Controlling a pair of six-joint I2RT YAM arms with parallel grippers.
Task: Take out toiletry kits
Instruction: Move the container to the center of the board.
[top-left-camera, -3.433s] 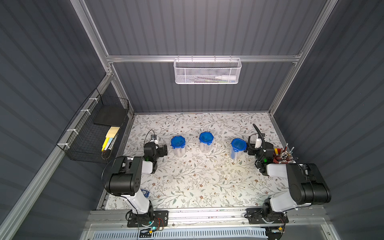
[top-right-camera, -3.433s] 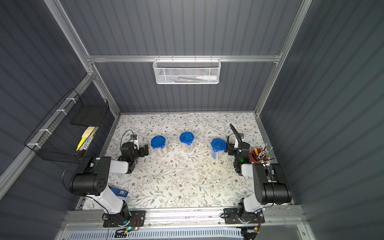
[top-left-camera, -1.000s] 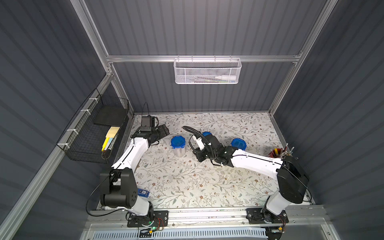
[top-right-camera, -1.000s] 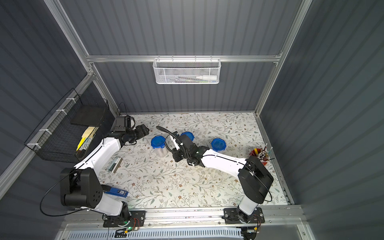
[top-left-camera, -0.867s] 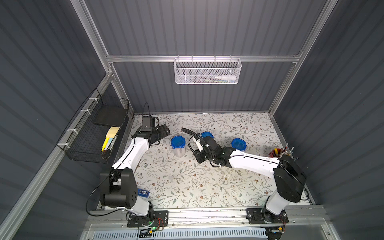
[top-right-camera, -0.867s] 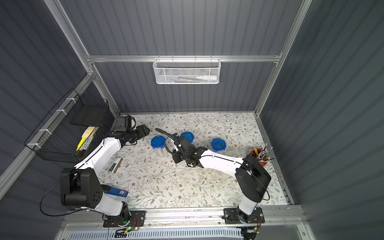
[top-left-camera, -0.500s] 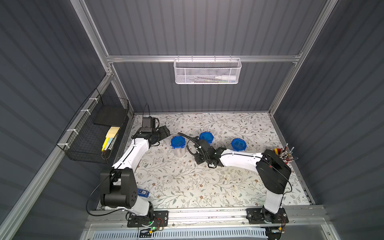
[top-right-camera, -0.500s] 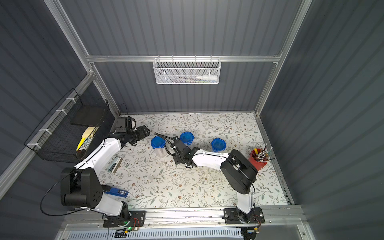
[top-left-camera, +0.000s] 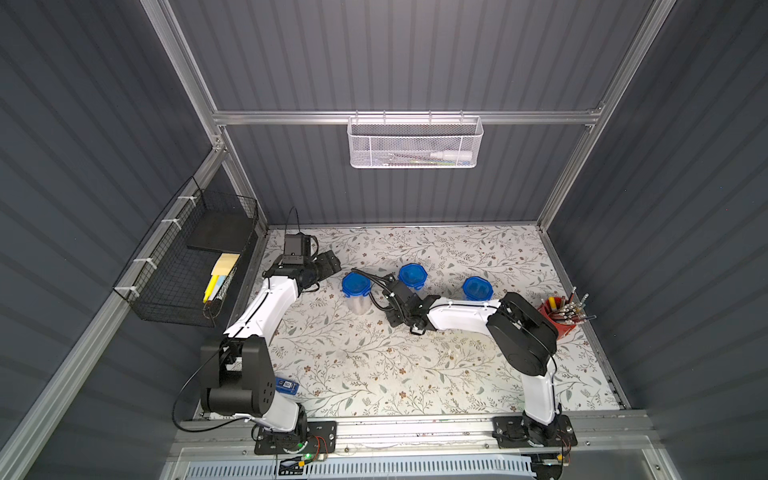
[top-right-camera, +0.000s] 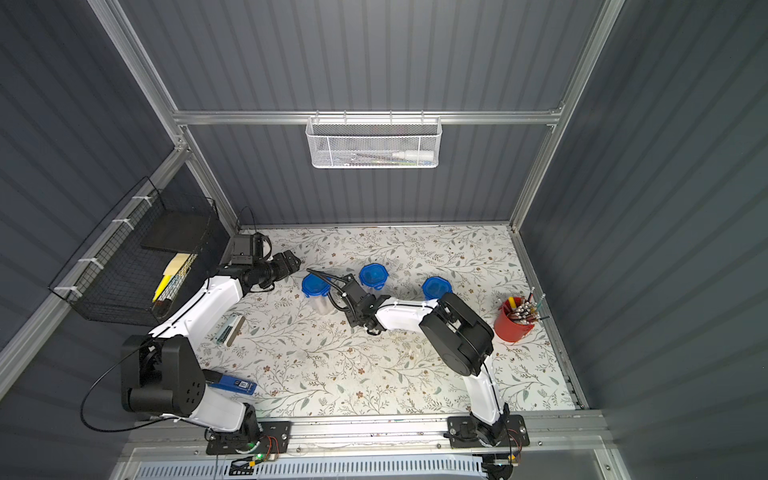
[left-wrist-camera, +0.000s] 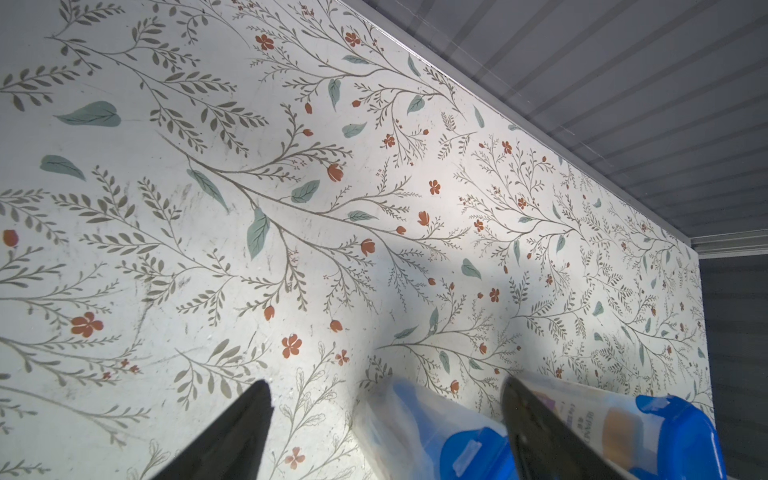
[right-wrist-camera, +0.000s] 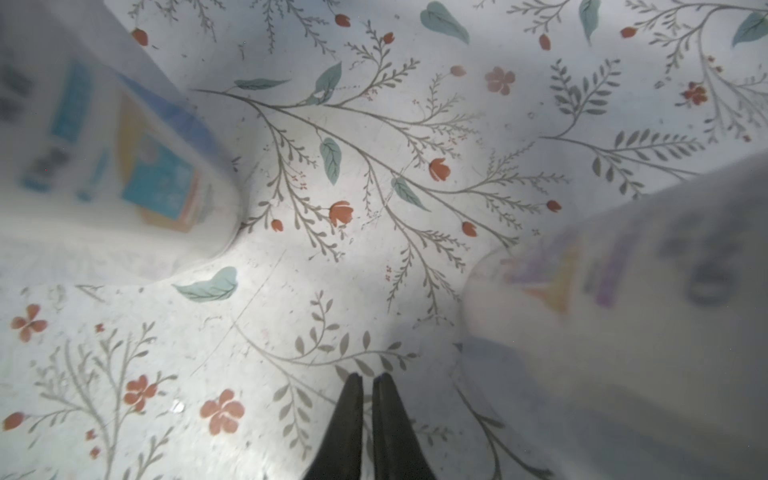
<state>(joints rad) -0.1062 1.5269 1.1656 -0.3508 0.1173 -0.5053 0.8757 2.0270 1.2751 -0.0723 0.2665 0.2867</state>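
The left tool (top-left-camera: 332, 264) is held wide just beside the leftmost jar (top-left-camera: 356, 286), near the bench's (top-left-camera: 374, 374) back-left corner. The right tool (right-wrist-camera: 368, 380) is drawn almost closed on nothing, low in the gap between that jar and the middle jar (top-left-camera: 412, 275). The toiletry kits (right-wrist-camera: 158, 183) are seen blurred, probably as packets, inside the lidded jars. A broad bare stretch of bench is left toward the front rail (top-left-camera: 415, 428). A red cup (top-left-camera: 557, 320) is set by the right edge.

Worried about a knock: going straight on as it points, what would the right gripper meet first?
The right gripper would likely meet bare table in the gap between two jars first; depth unclear.
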